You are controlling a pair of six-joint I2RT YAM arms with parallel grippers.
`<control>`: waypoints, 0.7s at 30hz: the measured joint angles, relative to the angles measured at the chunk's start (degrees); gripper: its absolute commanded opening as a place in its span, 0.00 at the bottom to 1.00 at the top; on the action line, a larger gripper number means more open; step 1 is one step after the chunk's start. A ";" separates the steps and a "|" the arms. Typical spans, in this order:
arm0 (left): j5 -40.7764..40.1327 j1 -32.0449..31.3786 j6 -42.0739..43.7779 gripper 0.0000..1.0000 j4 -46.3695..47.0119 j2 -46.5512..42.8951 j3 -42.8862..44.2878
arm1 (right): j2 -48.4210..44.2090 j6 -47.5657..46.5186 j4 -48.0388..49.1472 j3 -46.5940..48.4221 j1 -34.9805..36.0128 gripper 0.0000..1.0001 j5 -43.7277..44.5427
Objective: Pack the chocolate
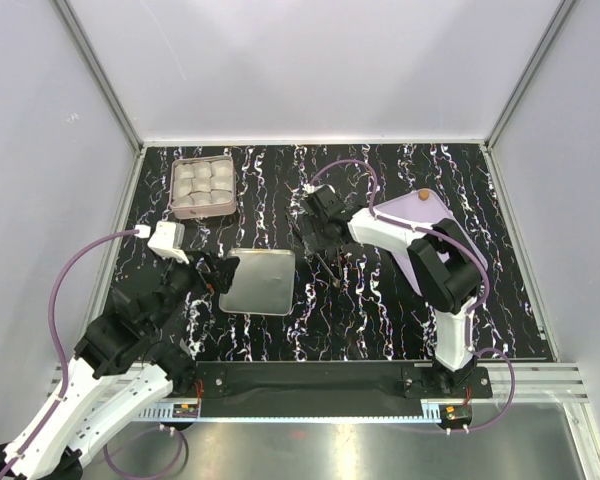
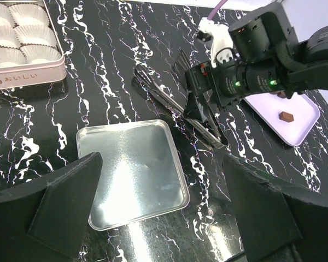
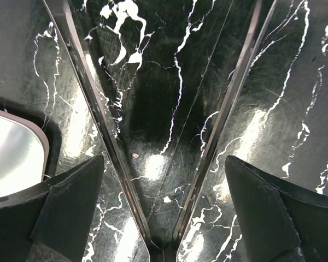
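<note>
One brown chocolate (image 2: 286,115) lies on a lavender tray (image 2: 303,123) at the right, with a second piece (image 2: 282,94) partly hidden behind the right arm. From above, a tan chocolate (image 1: 422,194) shows on that tray (image 1: 435,212). My right gripper (image 3: 164,213) is open, low over the table, its fingers on either side of black tongs (image 3: 93,109) that lie spread in a V. From above it sits mid-table (image 1: 318,238). My left gripper (image 2: 164,213) is open and holds nothing, hovering by the left edge of a silver lid (image 2: 131,169).
A pink tin (image 1: 201,187) filled with white paper cups (image 2: 22,33) stands at the back left. The silver lid (image 1: 258,281) lies flat between the arms. The tongs (image 2: 177,101) lie just right of the lid.
</note>
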 measured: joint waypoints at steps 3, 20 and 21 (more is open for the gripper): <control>0.00 0.00 0.00 0.99 0.00 0.02 0.00 | 0.52 -0.55 0.11 -0.02 0.22 1.00 0.00; 0.00 0.00 0.00 0.99 0.00 0.02 -0.04 | 3.39 -0.63 3.21 -0.02 1.62 0.98 1.92; 0.00 0.00 0.00 0.99 0.00 0.02 -0.07 | 3.39 -0.50 3.23 -0.02 1.68 0.98 2.08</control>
